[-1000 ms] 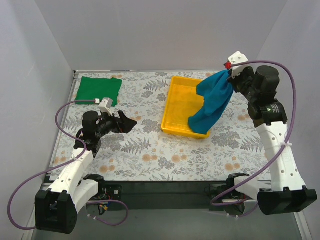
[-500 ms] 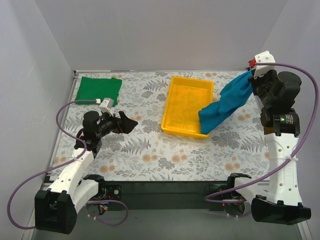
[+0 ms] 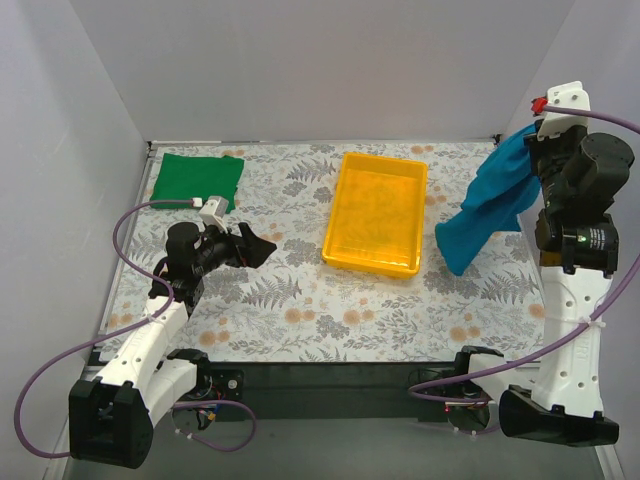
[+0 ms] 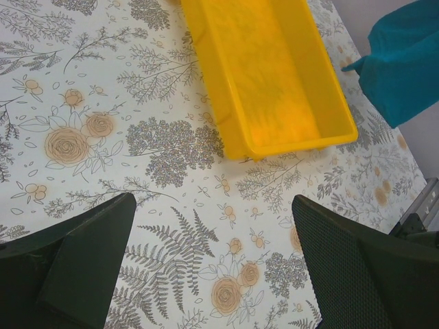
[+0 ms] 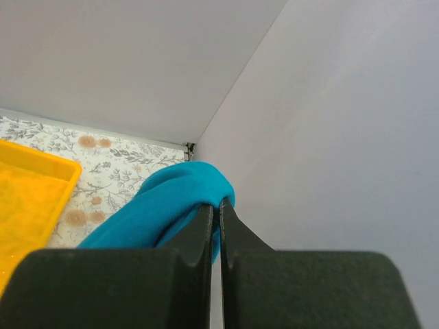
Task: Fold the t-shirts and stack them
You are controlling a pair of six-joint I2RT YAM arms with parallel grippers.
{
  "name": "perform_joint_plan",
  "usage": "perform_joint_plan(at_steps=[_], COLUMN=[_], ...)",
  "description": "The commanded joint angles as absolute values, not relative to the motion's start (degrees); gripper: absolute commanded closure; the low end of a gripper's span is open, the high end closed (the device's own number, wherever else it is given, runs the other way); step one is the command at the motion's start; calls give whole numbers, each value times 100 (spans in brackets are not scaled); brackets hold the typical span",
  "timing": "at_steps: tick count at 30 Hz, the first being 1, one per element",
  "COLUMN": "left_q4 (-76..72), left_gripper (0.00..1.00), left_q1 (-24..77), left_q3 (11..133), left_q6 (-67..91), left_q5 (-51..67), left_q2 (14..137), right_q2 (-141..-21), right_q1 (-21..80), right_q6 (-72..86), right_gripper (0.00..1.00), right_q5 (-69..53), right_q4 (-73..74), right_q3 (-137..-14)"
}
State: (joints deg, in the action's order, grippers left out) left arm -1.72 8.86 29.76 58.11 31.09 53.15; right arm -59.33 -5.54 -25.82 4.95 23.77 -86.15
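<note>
The teal-blue t-shirt (image 3: 492,210) hangs bunched from my right gripper (image 3: 532,148), high at the far right, clear of the yellow tray. In the right wrist view the jaws (image 5: 217,205) are pinched shut on its cloth (image 5: 164,209). The shirt also shows at the top right of the left wrist view (image 4: 405,62). The bright green t-shirt (image 3: 197,179) lies folded flat at the far left corner. My left gripper (image 3: 257,247) hovers open and empty over the table, right of the green shirt; its fingers (image 4: 89,260) stand wide apart.
The yellow tray (image 3: 376,211) stands empty at the middle back, also in the left wrist view (image 4: 267,75). White walls close in on the left, back and right. The floral tablecloth (image 3: 300,310) covers the table.
My right gripper has swung right and upward, lifting the teal-blue shirt out of the yellow tray to the far right wall. The left arm has not moved.
</note>
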Motion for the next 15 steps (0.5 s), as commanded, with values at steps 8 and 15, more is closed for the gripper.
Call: perform_joint_plan(at_steps=[8, 15], left_q4=[-193, -193], left_gripper=[2, 2], left_q1=[932, 932], left_q3=[3155, 3164], left_q6=[5766, 5774], left_q5=[3208, 3217], left_q2=[5238, 5247], right_q2=[-5661, -5669], right_q1=[-615, -615], right_q6=[-2531, -2452], right_gripper=[99, 99], right_q5=[-597, -703], right_q4=[1899, 1714], right_q3=[-7139, -6750])
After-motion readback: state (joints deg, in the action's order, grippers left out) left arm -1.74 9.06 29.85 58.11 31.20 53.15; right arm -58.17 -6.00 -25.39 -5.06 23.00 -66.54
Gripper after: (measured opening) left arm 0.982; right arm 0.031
